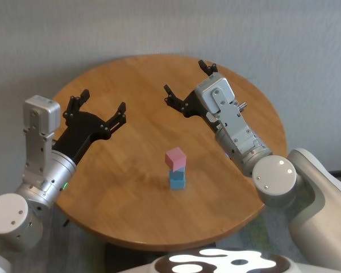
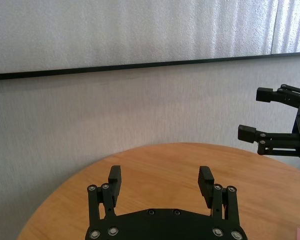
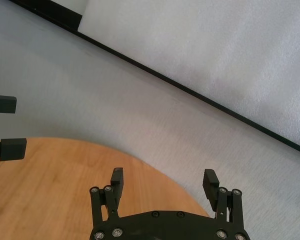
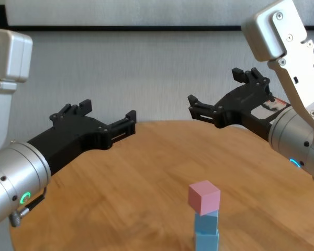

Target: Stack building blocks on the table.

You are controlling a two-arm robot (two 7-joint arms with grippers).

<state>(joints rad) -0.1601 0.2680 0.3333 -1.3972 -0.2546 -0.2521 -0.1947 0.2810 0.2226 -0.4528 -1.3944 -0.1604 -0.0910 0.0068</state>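
Blocks stand stacked near the table's (image 1: 102,85) middle: pink block (image 1: 175,157) atop two blue blocks (image 1: 177,178). Left gripper (image 1: 96,112) and right gripper (image 1: 188,86) hover apart, jaws spread, empty. Retreat wide, avoiding the slightly skewed tower.

left gripper (image 1: 99,110) raised, fingers spread, right gripper (image 1: 188,79) likewise

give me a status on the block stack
Left pincer open, raised. Right pincer open, raised. Pink block tops blue blocks. Nothing in the way.
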